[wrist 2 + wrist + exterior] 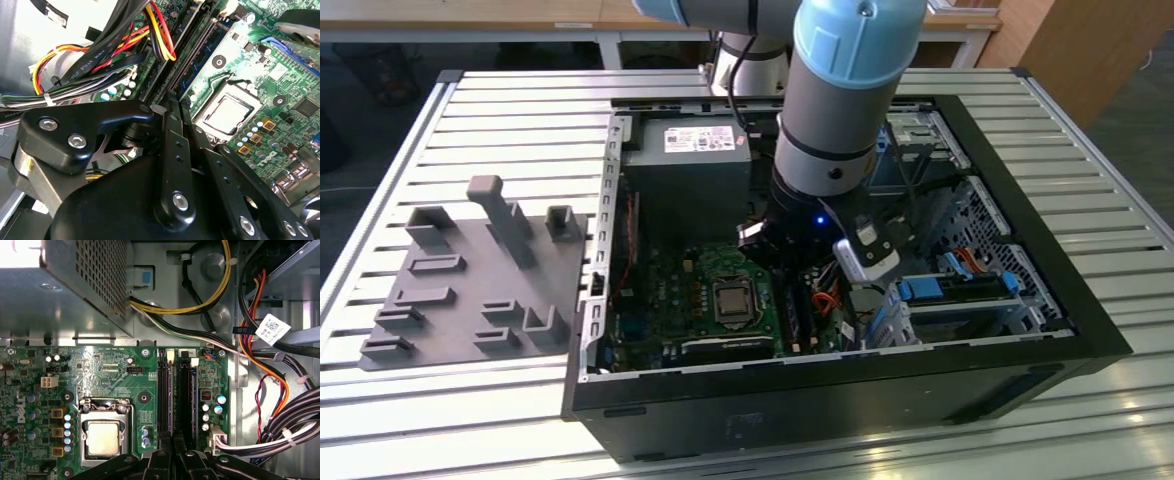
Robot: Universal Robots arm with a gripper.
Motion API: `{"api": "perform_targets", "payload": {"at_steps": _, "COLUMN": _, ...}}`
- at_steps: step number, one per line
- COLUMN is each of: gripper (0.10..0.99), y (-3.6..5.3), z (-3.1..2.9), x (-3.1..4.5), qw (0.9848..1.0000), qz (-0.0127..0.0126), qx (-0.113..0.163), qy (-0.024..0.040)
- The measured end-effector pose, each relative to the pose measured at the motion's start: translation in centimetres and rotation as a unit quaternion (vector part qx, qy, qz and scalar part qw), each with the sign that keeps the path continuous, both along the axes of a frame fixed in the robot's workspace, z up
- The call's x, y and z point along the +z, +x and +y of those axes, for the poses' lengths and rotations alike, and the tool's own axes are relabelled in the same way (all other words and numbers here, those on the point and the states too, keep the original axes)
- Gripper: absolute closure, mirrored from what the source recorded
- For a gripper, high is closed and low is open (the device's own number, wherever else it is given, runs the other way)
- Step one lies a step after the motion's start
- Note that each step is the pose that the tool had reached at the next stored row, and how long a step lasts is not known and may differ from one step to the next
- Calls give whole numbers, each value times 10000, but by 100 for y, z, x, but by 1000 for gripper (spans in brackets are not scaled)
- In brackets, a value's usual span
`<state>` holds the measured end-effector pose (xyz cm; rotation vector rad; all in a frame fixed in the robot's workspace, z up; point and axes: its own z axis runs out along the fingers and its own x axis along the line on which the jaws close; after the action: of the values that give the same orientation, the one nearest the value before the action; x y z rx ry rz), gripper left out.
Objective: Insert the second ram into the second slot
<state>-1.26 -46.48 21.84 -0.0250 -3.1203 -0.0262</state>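
Two black slots [176, 390] run side by side on the green board [100, 360], just beside the metal-lidded socket [104, 436]. The case [854, 405] lies open on a ribbed metal table [520, 95], with a grey moulded tray [467, 285] well apart on the exterior view's left.

Obstacles crowd the slots. Yellow, red, orange and black cables [260, 365] loop down the side of the slots away from the socket, some tied with white straps. At the slots' far end the perforated steel box of the supply [75, 285] overhangs the board's edge. Chunky blue clips [937, 290] sit on the drive cage, toward the exterior view's right.

The arm [841, 110] comes down nearly upright into the case, its grey and pale blue wrist above the board and a camera block hanging off the wrist. The gripper [173, 444] is low over the middle of the slots. Its black fingers [172, 150] are drawn close together, with only a thin slit between them. Whether they pinch anything there cannot be told.

The ram [170, 390] stands on edge in the slot nearer the socket, in line with the fingertips. It is a thin blue strip, and the second wrist view shows small chips along its face [200, 57]. I cannot tell whether it is pressed fully home. A like blue strip lines the other slot. The gripper's links are matte black, with bright screw heads.
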Motion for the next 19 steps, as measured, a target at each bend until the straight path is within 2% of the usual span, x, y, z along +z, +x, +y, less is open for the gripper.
{"api": "perform_targets", "payload": {"at_steps": 13, "gripper": 953, "y": 0, "z": 7, "x": -11, "qw": 10000, "qz": 0, "qx": -15, "qy": 0}}
{"api": "perform_targets", "payload": {"at_steps": 19, "gripper": 953, "y": -1, "z": 7, "x": -43, "qw": 10000, "qz": 0, "qx": -15, "qy": 0}}
